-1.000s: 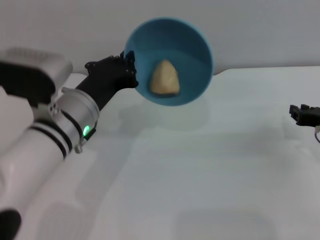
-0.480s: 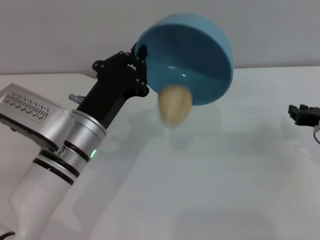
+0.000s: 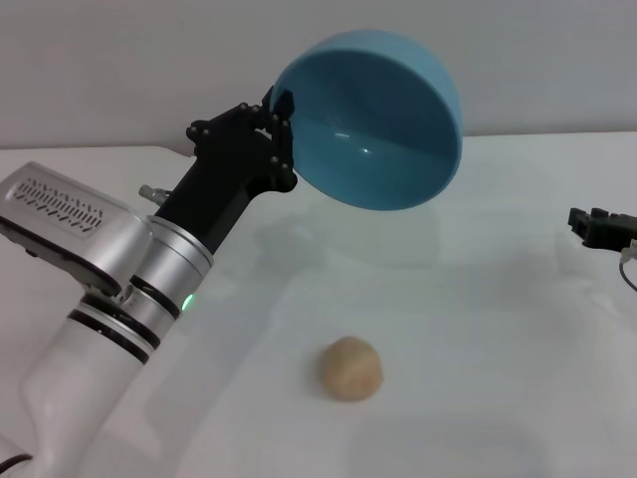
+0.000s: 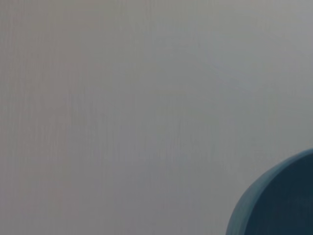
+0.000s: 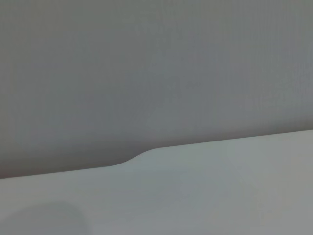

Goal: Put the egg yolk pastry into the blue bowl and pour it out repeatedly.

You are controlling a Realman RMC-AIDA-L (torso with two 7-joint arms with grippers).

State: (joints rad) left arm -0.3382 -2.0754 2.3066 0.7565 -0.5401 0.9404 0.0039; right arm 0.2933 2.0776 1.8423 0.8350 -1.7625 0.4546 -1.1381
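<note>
Holding the blue bowl tipped well over in the upper middle of the head view, our left gripper is clamped on the bowl's rim at its left edge, with the bowl raised clear of the white table. We can see into the bowl's hollow and nothing lies in it. The egg yolk pastry rests on the table in the lower middle of the frame, well apart from the bowl. We judge that one pour is done. What is left, as the task calls for repeats, is to right the bowl, put the pastry back in and tip again. Our right gripper sits at the right edge, holding nothing we can see; whether its fingers are parted we cannot tell.
</note>
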